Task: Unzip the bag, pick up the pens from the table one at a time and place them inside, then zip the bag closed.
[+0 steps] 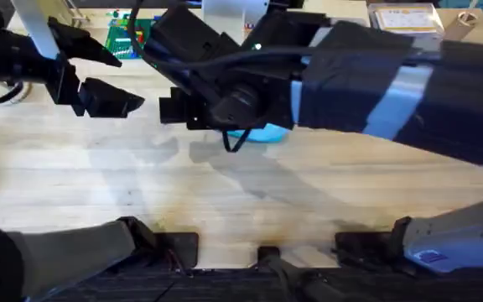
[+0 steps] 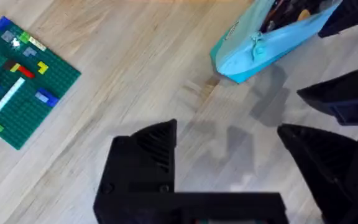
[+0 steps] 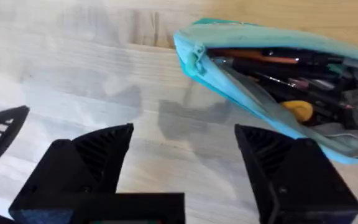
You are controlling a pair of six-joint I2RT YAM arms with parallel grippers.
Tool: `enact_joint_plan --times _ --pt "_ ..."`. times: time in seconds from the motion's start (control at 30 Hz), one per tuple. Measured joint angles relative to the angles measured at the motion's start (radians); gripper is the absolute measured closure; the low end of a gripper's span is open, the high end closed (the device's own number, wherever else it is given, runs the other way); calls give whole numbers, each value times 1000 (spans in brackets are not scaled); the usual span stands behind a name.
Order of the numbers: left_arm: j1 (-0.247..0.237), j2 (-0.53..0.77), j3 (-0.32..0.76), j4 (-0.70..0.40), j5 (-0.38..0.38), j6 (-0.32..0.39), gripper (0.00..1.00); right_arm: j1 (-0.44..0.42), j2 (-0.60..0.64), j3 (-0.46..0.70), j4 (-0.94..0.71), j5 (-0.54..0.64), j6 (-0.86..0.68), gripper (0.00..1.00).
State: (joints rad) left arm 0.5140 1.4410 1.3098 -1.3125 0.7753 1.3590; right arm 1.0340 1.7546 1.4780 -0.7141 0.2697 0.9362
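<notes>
The light-blue bag [image 3: 253, 93] lies on the wooden table [image 1: 225, 193] with its zipper open. Several pens [image 3: 272, 62] lie inside it, one of them orange, the others dark. In the overhead view only a corner of the bag [image 1: 264, 132] shows from under the right arm. My right gripper [image 3: 185, 155] hovers open just short of the bag's end, nothing between its fingers. My left gripper [image 2: 229, 149] is also open and empty, a little farther from the bag [image 2: 266, 43], whose pull tab [image 2: 255, 46] hangs at its near end. From overhead the left gripper [image 1: 128, 102] and the right gripper [image 1: 174, 109] almost meet.
A green brick baseplate [image 2: 23, 87] with small coloured bricks lies on the table beyond the left gripper, at the back in the overhead view [image 1: 128, 38]. The right arm [image 1: 376, 84] crosses the middle of the table. Bare wood stretches in front [image 1: 99, 184].
</notes>
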Motion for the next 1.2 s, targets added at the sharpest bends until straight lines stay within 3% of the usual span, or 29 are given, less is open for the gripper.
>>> enact_joint_plan --times 0.3,1.2 --pt "0 0 0 0 0 0 8 0 85 0 59 10 55 6" --pt "0 0 0 0 3 0 8 -6 197 0 149 173 28 5"
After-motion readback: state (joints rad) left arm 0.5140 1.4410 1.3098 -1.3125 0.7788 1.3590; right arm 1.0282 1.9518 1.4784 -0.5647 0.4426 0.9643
